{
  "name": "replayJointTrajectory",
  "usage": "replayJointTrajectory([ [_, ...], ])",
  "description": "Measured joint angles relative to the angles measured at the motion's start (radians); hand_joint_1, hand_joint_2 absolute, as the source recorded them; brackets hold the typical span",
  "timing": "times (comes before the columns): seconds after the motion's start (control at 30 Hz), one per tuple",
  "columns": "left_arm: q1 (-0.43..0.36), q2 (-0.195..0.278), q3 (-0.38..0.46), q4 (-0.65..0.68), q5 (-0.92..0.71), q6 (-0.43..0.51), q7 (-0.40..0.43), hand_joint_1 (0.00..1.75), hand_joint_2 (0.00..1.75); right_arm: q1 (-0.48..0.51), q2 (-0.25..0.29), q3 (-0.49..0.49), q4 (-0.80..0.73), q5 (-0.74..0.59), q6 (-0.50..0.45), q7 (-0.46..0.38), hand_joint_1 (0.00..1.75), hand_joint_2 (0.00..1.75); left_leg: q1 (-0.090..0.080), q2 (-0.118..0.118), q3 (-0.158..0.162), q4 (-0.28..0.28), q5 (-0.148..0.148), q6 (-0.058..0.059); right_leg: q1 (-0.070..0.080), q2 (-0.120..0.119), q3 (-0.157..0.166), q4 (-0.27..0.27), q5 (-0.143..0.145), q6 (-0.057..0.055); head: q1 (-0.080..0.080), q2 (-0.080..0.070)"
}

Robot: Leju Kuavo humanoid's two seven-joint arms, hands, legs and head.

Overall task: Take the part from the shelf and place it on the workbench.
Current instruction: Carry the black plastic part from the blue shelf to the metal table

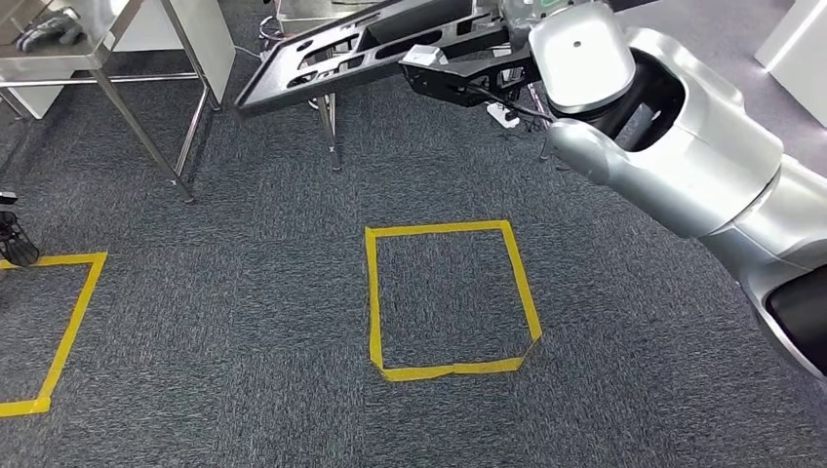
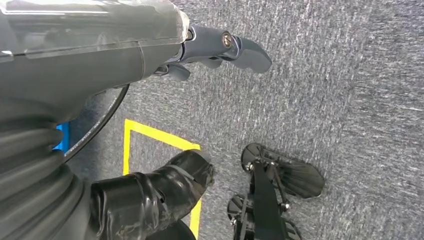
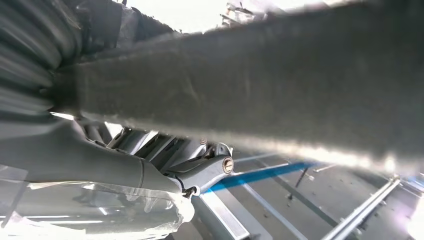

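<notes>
Part [image 1: 361, 54] rides tilted in the gripping right hand [image 1: 468, 78]; it should be kept level toward the tabletop [image 1: 59, 54] far left. Left hand [image 2: 220, 50] hangs empty, fingers apart.

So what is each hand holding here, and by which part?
The right hand holds the long black part near its right end. The left hand holds nothing, fingers apart above the carpet.

Right arm raised and gripping, left arm hanging low.

We see the silver right arm [image 1: 683, 146] reaching up and forward across the head view, its right hand [image 1: 458, 73] closed around the long black part [image 1: 361, 49], which it holds tilted. In the left wrist view the left hand [image 2: 220, 50] hangs with its fingers [image 2: 247, 52] loosely apart, holding nothing.
</notes>
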Motion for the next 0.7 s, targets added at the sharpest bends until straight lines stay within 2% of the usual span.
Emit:
replayJointTrajectory([
  [0.03,0.0,0.0,0.0,0.0,0.0,0.0,0.0,0.0,1.75,0.0,-0.002,0.0,-0.002,0.001,-0.001,0.0,1.75,1.75,0.001,0.001,0.005,-0.007,0.003,0.007,0.001,0.0,-0.004,0.011,-0.009,0.003,0.001,0.0],
  [0.07,0.001,-0.001,0.0,0.0,0.0,0.0,0.0,0.0,1.75,0.0,-0.004,0.0,-0.004,0.002,-0.002,0.0,1.75,1.75,0.003,0.002,0.01,-0.014,0.006,0.014,0.002,0.0,-0.019,0.044,-0.03,0.004,0.002,0.0],
  [0.17,0.0,-0.001,0.0,0.0,0.0,-0.001,-0.001,0.0,1.75,0.004,-0.007,0.0,-0.009,0.003,-0.006,0.0,1.75,1.75,-0.002,0.002,0.013,-0.016,0.004,0.026,0.008,0.0,-0.111,0.231,-0.117,0.001,0.004,0.0],
  [0.2,0.0,-0.001,0.0,0.0,0.0,-0.001,-0.001,0.0,1.75,0.007,-0.008,0.0,-0.009,0.003,-0.006,0.0,1.75,1.75,-0.004,0.001,0.013,-0.015,0.003,0.028,0.01,0.0,-0.133,0.271,-0.124,0.0,0.004,0.0],
  [0.23,0.0,-0.001,0.0,0.0,0.0,-0.001,-0.002,0.0,1.75,0.009,-0.008,0.0,-0.01,0.003,-0.006,0.0,1.75,1.75,-0.007,0.0,0.014,-0.013,0.001,0.03,0.011,0.0,-0.137,0.273,-0.111,-0.002,0.004,0.0],
  [0.27,0.001,-0.001,0.0,0.0,0.0,-0.001,-0.002,0.0,1.75,0.01,-0.009,0.0,-0.011,0.004,-0.006,0.0,1.75,1.75,-0.008,-0.003,0.015,-0.011,-0.001,0.03,0.012,0.001,-0.12,0.235,-0.081,-0.005,0.004,0.0],
  [0.3,0.001,-0.001,0.0,0.0,0.0,-0.001,-0.002,0.0,1.75,0.011,-0.009,0.0,-0.012,0.006,-0.005,0.0,1.75,1.75,-0.01,-0.009,0.015,-0.007,-0.003,0.029,0.012,0.006,-0.089,0.169,-0.042,-0.009,0.005,0.0],
  [0.33,0.001,-0.002,0.0,0.0,0.0,-0.001,-0.002,0.0,1.75,0.01,-0.009,0.0,-0.014,0.01,-0.003,0.0,1.75,1.75,-0.012,-0.014,0.013,-0.001,-0.007,0.026,0.013,0.019,-0.054,0.101,-0.016,-0.013,0.004,0.0],
  [0.37,-0.001,-0.002,0.0,0.0,0.0,-0.001,-0.003,0.0,1.75,0.01,-0.009,0.0,-0.016,0.015,0.0,0.0,1.75,1.75,-0.013,-0.019,0.009,0.005,-0.01,0.022,0.013,0.03,-0.028,0.048,0.001,-0.016,0.004,0.0],
  [0.4,-0.002,-0.003,0.0,0.0,0.0,-0.001,-0.004,0.0,1.75,0.009,-0.01,0.0,-0.019,0.021,0.004,0.0,1.75,1.75,-0.013,-0.023,0.005,0.01,-0.012,0.018,0.013,0.039,-0.013,0.019,0.006,-0.018,0.004,0.0],
  [0.43,-0.003,-0.003,0.0,0.0,0.0,-0.001,-0.004,0.0,1.75,0.009,-0.01,0.0,-0.021,0.026,0.008,0.0,1.75,1.75,-0.013,-0.027,0.002,0.012,-0.013,0.013,0.015,0.041,-0.008,0.009,0.002,-0.021,0.005,0.0],
  [0.5,-0.003,-0.003,0.0,0.0,0.0,-0.001,-0.006,0.0,1.75,0.009,-0.011,0.0,-0.025,0.034,0.015,0.0,1.75,1.75,-0.01,-0.035,0.0,0.012,-0.014,0.005,0.015,0.025,-0.005,0.002,0.004,-0.029,0.008,0.0],
  [0.57,-0.001,-0.004,0.0,0.0,0.0,-0.001,-0.006,0.0,1.75,0.009,-0.011,0.0,-0.028,0.039,0.017,0.0,1.75,1.75,-0.008,-0.027,-0.017,0.047,-0.037,-0.009,0.01,0.009,0.003,-0.007,0.006,-0.038,0.005,0.0],
  [0.67,-0.001,-0.004,0.0,0.0,0.0,-0.001,-0.006,0.0,1.75,0.01,-0.011,-0.001,-0.033,0.041,0.019,0.0,1.75,1.75,0.003,-0.009,-0.1,0.213,-0.112,-0.031,0.006,-0.016,0.008,-0.011,0.005,-0.044,0.0,0.0],
  [0.7,-0.001,-0.004,0.0,0.0,0.0,-0.001,-0.006,0.0,1.75,0.012,-0.011,-0.001,-0.034,0.041,0.021,0.0,1.75,1.75,0.006,-0.006,-0.124,0.255,-0.122,-0.035,0.005,-0.024,0.009,-0.011,0.003,-0.044,0.0,0.0],
])
